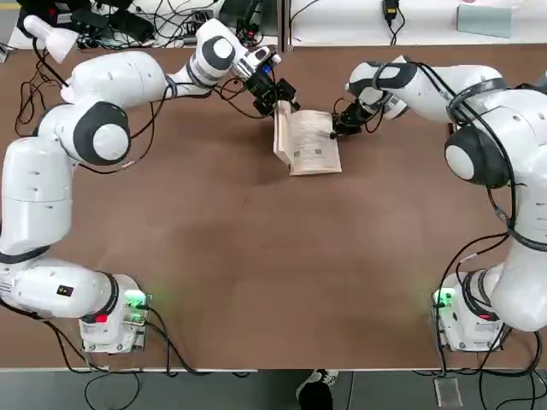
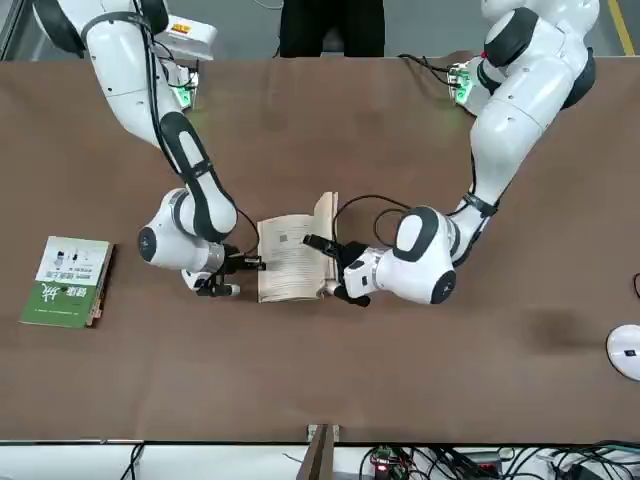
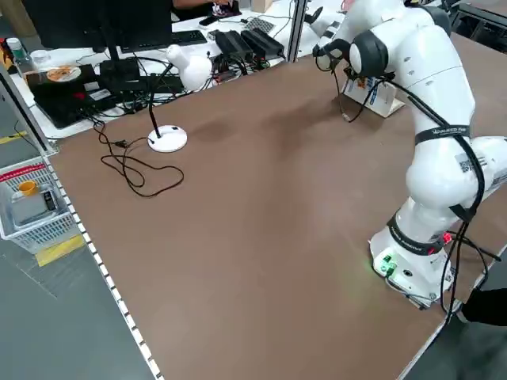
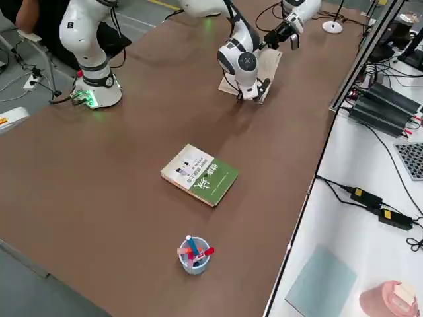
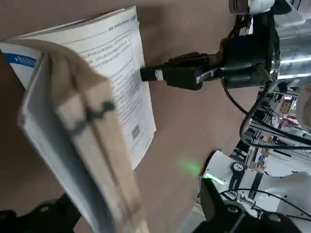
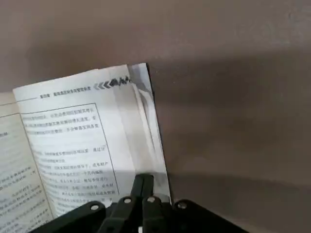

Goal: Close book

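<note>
The book (image 1: 312,145) lies open on the brown table (image 1: 256,256), far from the bases, with cream printed pages up. Its left half (image 2: 325,225) stands nearly upright, and my left gripper (image 1: 278,96) is open around that raised half. The left wrist view shows the raised stack (image 5: 82,141) close up, with its blue-lettered white cover toward the outside. My right gripper (image 1: 338,126) is shut, and its tips (image 6: 142,182) rest on the outer edge of the flat right page (image 6: 73,141).
A green-and-white book (image 2: 68,282) lies on the robot's right side of the table, with a cup of pens (image 4: 193,254) beyond it. A white desk lamp (image 1: 51,38) and cables sit at the far left. A person's foot (image 1: 316,389) shows at the near edge.
</note>
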Tool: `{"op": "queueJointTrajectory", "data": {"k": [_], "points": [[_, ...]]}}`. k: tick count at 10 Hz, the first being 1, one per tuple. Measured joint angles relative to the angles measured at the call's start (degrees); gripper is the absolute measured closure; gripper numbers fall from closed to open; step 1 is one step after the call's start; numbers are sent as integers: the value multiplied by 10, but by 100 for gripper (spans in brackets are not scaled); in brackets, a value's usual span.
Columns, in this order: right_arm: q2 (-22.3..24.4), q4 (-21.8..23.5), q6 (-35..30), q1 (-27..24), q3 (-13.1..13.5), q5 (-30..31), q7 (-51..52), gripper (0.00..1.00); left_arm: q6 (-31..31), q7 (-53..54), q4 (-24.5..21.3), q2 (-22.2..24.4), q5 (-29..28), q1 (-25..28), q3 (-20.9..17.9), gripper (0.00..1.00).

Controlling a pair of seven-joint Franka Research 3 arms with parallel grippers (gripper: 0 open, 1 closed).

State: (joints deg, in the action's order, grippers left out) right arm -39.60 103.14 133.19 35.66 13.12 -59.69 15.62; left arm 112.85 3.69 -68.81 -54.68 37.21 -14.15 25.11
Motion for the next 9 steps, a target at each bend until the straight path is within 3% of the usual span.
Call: {"op": "queueJointTrajectory", "data": {"k": [9], "points": [[0,1,-1,-1,4,0,1,99,16,-55,0,21,0,-18,-2,0]]}}
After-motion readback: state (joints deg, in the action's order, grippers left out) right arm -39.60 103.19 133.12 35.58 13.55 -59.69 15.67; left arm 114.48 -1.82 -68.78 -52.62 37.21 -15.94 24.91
